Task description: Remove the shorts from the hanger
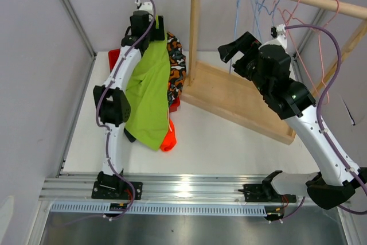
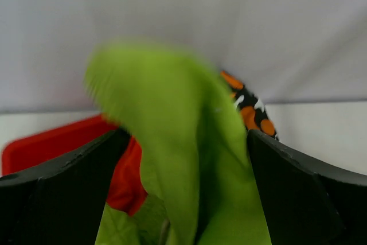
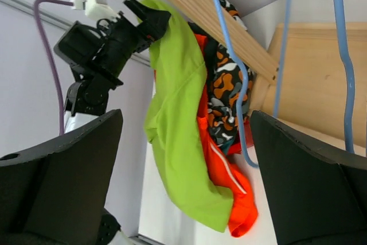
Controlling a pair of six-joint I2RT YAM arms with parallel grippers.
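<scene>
Lime green shorts [image 1: 146, 93] seem soft and light, their top between open left fingers [image 2: 57, 199]; right fingers [image 3: 309, 182] spread, empty.

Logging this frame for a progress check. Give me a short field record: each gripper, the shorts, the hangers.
left gripper: open around the lime green shorts, up over the red bin
right gripper: open, empty, beside the hangers
hangers: blue and pink wire, all bare on the wooden rack
other shorts: camouflage shorts and orange shorts piled at the red bin
</scene>
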